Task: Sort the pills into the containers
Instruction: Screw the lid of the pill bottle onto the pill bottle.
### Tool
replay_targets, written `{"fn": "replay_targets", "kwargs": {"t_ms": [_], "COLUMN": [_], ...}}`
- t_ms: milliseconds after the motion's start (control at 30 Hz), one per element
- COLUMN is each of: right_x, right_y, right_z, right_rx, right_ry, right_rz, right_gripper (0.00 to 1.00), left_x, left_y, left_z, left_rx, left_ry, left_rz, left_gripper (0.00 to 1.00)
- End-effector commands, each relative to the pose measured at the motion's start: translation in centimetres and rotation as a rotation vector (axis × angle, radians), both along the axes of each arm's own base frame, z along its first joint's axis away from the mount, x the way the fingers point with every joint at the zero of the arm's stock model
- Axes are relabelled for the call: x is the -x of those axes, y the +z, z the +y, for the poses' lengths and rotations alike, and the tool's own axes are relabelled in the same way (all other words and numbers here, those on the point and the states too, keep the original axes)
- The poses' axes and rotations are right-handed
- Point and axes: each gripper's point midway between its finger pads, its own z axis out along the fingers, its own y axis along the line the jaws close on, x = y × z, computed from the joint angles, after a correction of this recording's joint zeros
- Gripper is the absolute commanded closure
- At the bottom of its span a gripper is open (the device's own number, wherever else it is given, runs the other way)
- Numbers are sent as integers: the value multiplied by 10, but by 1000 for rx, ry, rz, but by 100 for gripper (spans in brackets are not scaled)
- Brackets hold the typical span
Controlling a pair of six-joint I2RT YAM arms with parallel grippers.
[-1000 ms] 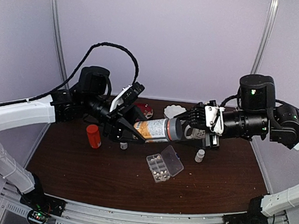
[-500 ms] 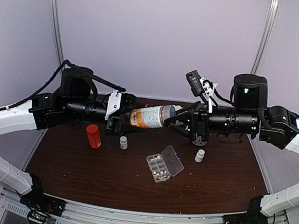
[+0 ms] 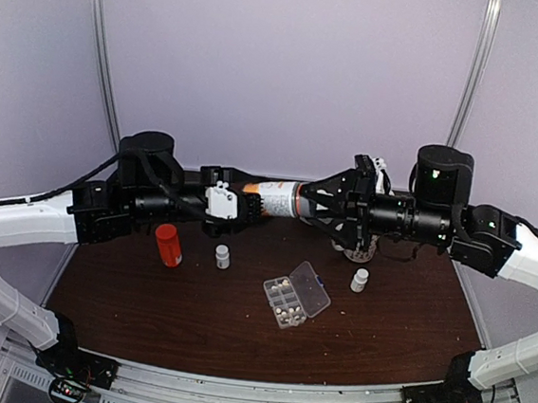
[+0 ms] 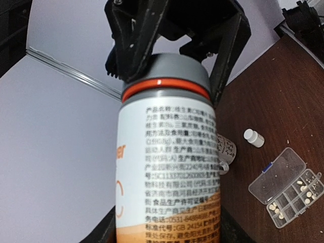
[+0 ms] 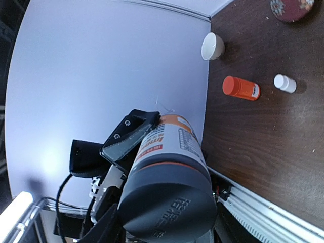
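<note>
A large white-and-orange bottle (image 3: 277,198) with a grey cap (image 5: 169,200) hangs level in the air between both arms. My left gripper (image 3: 243,205) is shut on its body (image 4: 167,167). My right gripper (image 3: 309,204) is shut on the cap (image 4: 169,71). Below on the brown table lies the clear organizer box (image 3: 288,303), its lid (image 3: 313,290) open. Small whitish pills (image 3: 283,297) lie in several of its compartments, and the left wrist view also shows the pills (image 4: 276,207) in the box (image 4: 293,195).
An orange pill bottle (image 3: 167,245) stands at the left, lying in the right wrist view as the orange bottle (image 5: 241,88). Two small white bottles (image 3: 223,256) (image 3: 359,281) flank the organizer. A white bowl (image 5: 212,46) and a red dish (image 5: 291,7) sit near the back wall.
Both arms have moved the large bottle and turned it from tilted to level. Both wrists have rotated around it. Nothing on the table has moved.
</note>
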Motion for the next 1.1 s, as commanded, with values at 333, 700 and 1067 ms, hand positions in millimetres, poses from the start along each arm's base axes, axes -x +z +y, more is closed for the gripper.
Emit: {"fn": "replay_targets", "kwargs": {"t_ms": [333,700,1067], "right_x": [30,43,33], "right_y": [47,1,-11], "right_z": [-6,-53,-71], "right_rx": [-394,-12,695], "right_ry": [47,138,347], "right_rz": [368,-233,-1658], "right_gripper": [28,0,0], "left_x": [-12,-6,44], "left_y": [-19,-19,-19], "left_z": [-8,10,-11], "left_rx": [31,109,182], "left_ry": [99,141,-136], "left_rz": [-60,94,427], "left_gripper": [100,100,100]}}
